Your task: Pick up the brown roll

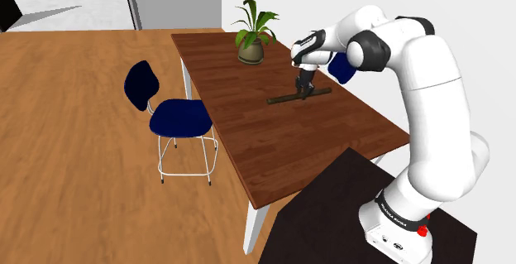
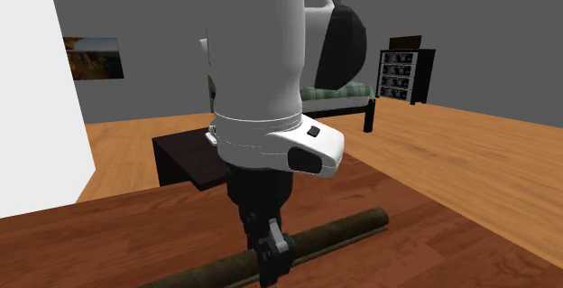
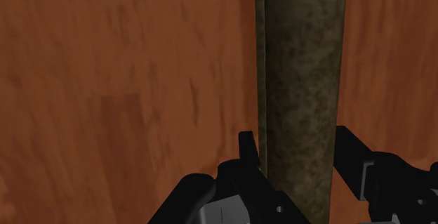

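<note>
Both jaws press against opposite sides of the brown roll (image 1: 285, 99), clasping it near its middle. It lies flat on the wooden surface (image 1: 265, 146), near a potted plant (image 1: 252, 31).
</note>
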Controlling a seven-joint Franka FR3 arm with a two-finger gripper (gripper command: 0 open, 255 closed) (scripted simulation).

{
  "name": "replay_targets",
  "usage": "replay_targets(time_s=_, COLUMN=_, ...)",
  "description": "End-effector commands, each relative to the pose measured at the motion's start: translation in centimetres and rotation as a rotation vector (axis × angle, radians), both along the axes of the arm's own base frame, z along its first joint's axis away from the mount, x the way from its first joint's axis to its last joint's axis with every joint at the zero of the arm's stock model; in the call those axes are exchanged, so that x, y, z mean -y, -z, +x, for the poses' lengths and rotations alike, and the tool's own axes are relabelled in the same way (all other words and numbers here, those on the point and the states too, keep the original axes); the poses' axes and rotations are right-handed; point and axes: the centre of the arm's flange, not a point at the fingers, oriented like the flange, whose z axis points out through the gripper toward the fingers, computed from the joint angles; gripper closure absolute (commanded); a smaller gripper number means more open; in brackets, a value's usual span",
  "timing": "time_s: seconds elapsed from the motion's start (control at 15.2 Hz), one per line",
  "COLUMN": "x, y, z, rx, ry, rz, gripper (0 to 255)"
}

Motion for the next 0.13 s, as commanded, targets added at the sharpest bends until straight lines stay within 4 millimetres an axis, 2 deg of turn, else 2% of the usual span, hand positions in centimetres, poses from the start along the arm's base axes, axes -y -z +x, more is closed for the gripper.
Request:
replay_targets(time_s=0.0, x=0.02, y=-0.61, z=-0.01, rx=0.000, ry=0.000, rz=0.000, gripper=255)
replay_targets(time_s=0.07, x=0.02, y=-0.61, z=-0.01, rx=0.000, ry=0.000, rz=0.000, gripper=255)
